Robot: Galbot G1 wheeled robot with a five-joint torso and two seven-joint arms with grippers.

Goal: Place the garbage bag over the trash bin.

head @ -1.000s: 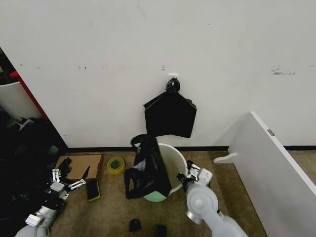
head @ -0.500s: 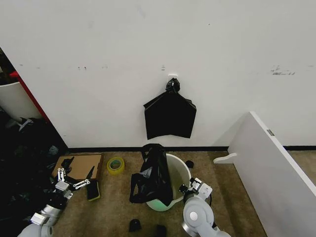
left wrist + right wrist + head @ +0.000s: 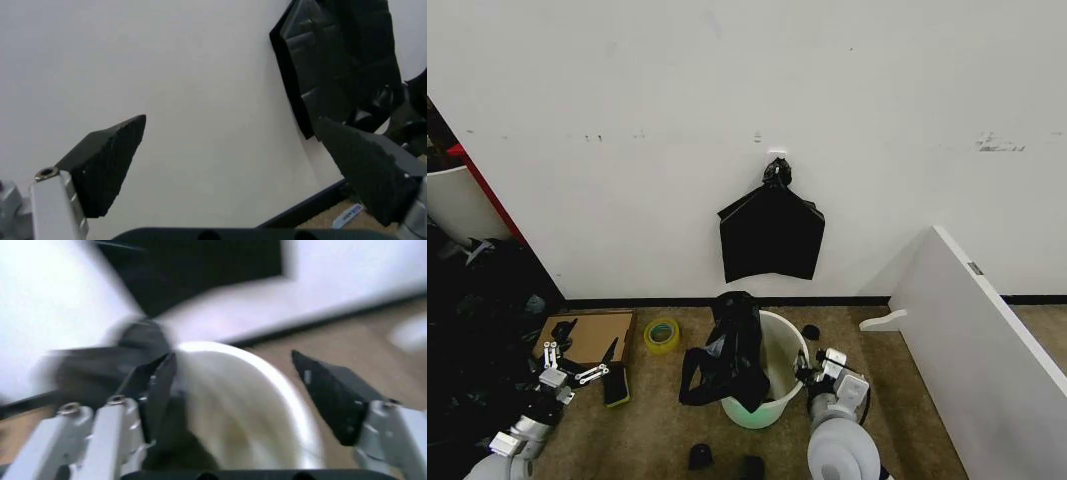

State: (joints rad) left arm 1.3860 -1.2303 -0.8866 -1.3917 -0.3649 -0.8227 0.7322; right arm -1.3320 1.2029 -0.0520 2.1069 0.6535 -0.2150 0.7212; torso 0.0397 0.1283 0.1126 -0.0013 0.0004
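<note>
The white trash bin stands on the floor by the wall. The wrinkled black garbage bag hangs over its left rim and down its outside, bunched up. My right gripper is just to the right of the bin, level with its rim. In the right wrist view my right gripper is open, with the bin's rim and the bag just ahead of it. My left gripper is open far to the left, well above the floor, holding nothing.
A flat black bag hangs from a wall hook above the bin. A cardboard box, a yellow tape roll and dark clutter lie to the left. A white board leans at the right. Small black items lie in front of the bin.
The bin, tilted a second ago with its green base showing, has come nearer and stands upright. The bag's lower part has swung left. My right gripper has risen.
</note>
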